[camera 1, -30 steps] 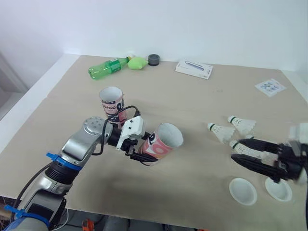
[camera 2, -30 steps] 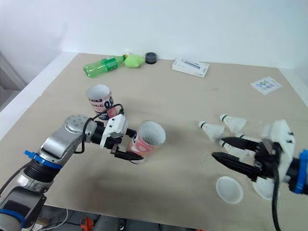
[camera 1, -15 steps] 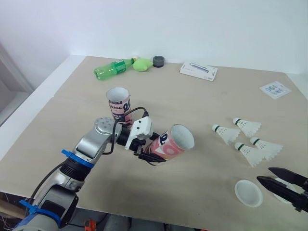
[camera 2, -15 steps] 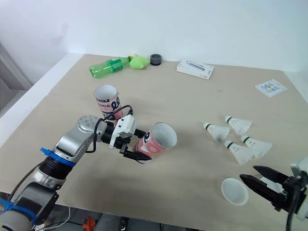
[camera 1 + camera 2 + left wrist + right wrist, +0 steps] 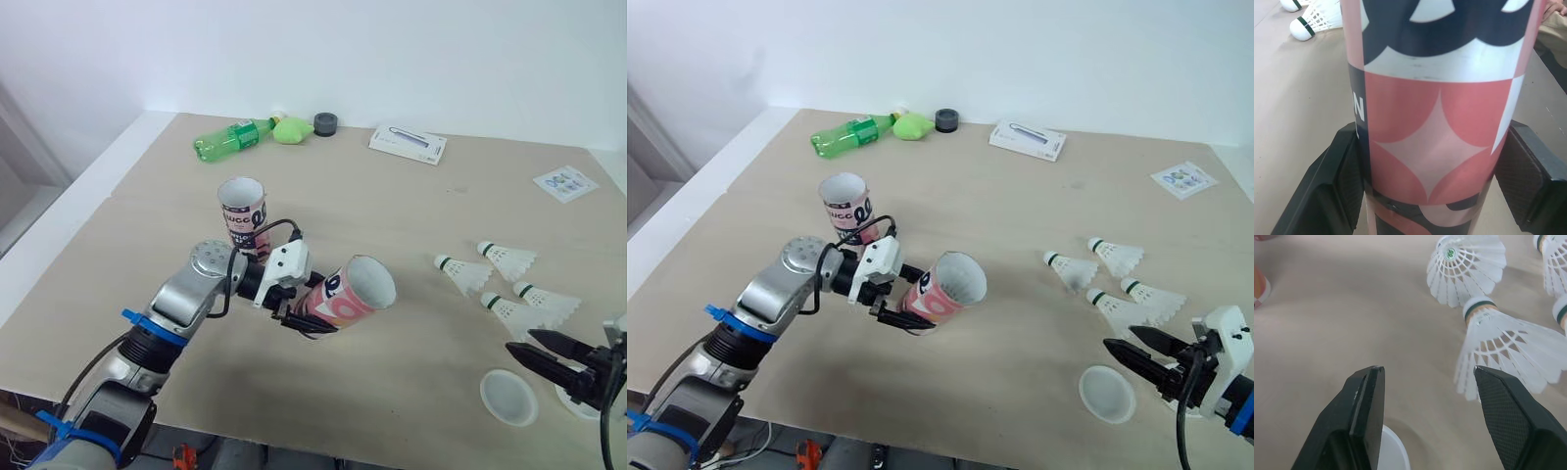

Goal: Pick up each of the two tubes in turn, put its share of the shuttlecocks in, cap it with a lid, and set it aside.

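Though loose, four shuttlecocks [image 5: 1073,269]; two tubes [image 5: 940,291]

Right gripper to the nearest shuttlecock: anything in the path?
Nothing visible. The right gripper is open, with the nearest shuttlecock just ahead of it and bare table between them. The white lid lies beside the fingers, nearer the robot, off that line.

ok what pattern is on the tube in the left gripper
Pink, white and dark navy shapes on the tube, clearest in the left wrist view.
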You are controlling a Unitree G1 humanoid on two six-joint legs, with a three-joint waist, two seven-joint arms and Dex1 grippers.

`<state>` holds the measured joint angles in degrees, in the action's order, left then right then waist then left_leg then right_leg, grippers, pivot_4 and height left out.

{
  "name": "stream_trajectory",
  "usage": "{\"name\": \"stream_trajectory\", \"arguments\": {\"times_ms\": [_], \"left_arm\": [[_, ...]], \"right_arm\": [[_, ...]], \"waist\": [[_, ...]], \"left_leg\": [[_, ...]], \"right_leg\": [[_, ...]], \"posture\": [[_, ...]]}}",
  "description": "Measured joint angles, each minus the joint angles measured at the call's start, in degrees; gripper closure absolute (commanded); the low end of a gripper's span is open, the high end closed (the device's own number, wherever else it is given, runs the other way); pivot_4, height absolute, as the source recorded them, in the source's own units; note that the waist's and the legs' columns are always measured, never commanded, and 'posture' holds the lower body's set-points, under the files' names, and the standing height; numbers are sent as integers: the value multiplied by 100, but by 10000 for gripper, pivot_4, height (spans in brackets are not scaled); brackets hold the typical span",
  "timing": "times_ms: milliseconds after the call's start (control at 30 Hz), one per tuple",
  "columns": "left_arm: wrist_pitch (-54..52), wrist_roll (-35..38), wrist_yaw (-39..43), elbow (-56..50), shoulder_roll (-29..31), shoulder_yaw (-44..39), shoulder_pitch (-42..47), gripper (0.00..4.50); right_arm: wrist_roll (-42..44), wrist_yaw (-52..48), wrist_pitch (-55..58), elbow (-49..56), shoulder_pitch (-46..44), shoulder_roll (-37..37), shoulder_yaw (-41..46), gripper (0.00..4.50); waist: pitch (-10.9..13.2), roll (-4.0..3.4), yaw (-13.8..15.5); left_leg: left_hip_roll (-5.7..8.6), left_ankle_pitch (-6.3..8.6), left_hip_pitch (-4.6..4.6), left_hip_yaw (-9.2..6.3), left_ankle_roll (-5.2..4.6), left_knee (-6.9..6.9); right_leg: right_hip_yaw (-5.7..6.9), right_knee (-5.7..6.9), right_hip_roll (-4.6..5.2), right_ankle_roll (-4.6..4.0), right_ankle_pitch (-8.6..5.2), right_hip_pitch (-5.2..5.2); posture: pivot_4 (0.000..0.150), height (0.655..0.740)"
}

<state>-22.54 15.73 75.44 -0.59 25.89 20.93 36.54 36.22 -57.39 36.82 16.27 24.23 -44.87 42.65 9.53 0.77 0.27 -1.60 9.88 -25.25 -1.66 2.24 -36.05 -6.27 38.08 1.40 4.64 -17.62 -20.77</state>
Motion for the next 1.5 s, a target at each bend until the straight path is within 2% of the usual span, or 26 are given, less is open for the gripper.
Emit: {"name": "stream_trajectory", "arguments": {"times_ms": [267,600,633,700,733,767,867,900,1167,1300,1500], "left_arm": [[-50,9,-30,-79,44,-49,-60,12351],[-111,13,-12,-84,54,-55,-40,12351],[-115,15,-13,-88,55,-56,-41,12351],[-125,17,-15,-93,67,-55,-38,12351],[-129,18,-19,-98,77,-56,-37,12351],[-132,19,-19,-103,83,-57,-38,12351],[-163,53,-32,-123,123,-64,-38,12351],[-176,65,-36,-136,146,-69,-38,12351],[-334,197,-2,-188,263,-137,-56,12351],[-431,351,145,-297,461,-152,-95,12351],[-510,502,227,-351,620,-171,-141,12351]], "right_arm": [[-59,-106,-203,-411,-188,-80,-36,13255],[-291,86,-433,-928,-964,-85,-871,13255],[-296,97,-444,-952,-986,-85,-900,17050],[-312,118,-467,-1023,-1063,-85,-911,19699],[-324,117,-511,-1073,-1098,-85,-911,26084],[-327,116,-538,-1107,-1109,-85,-912,27622],[-338,98,-613,-1203,-1128,-85,-919,41511],[-338,97,-623,-1219,-1134,-85,-919,43839],[-151,-12,-516,-1111,-897,-95,-795,43839],[231,-235,-258,-513,-278,-109,-240,43839],[641,-249,-44,385,-9,-121,73,43839]], "waist": [[0,-1,-22],[-3,-5,-42],[-3,-5,-42],[-3,-5,-45],[-3,-5,-45],[-3,-5,-46],[-3,-5,-61],[-3,-5,-75],[-3,-7,-161],[-1,-6,-172],[-1,-5,-220]], "left_leg": [[-5,0,8,2,0,8],[-4,-1,10,0,-1,11],[-3,-1,10,1,-1,11],[-3,-1,10,1,-2,10],[-4,-1,11,0,-2,10],[-4,-1,11,0,-1,10],[-6,-1,11,0,-2,10],[-6,-1,11,0,-2,11],[-5,-1,11,-2,-2,12],[-6,-1,11,0,-2,24],[-14,-5,16,-1,-5,25]], "right_leg": [[-1,0,-6,-1,-1,0],[-2,2,-7,-3,1,2],[-2,2,-7,-3,1,2],[-2,2,-7,-3,1,2],[-2,2,-8,-3,1,2],[-2,3,-9,-3,1,2],[-2,4,-10,-3,1,2],[-2,5,-10,-3,1,2],[-2,7,-10,-4,0,2],[-5,8,-11,-8,-2,-4],[-4,9,-18,-7,-1,-5]], "posture": [[1500,7294],[1500,7294],[1500,7294],[1500,7294],[1500,7294],[1500,7294],[1500,7294],[1500,7294],[1500,7294],[1500,7294],[1500,7294]]}}
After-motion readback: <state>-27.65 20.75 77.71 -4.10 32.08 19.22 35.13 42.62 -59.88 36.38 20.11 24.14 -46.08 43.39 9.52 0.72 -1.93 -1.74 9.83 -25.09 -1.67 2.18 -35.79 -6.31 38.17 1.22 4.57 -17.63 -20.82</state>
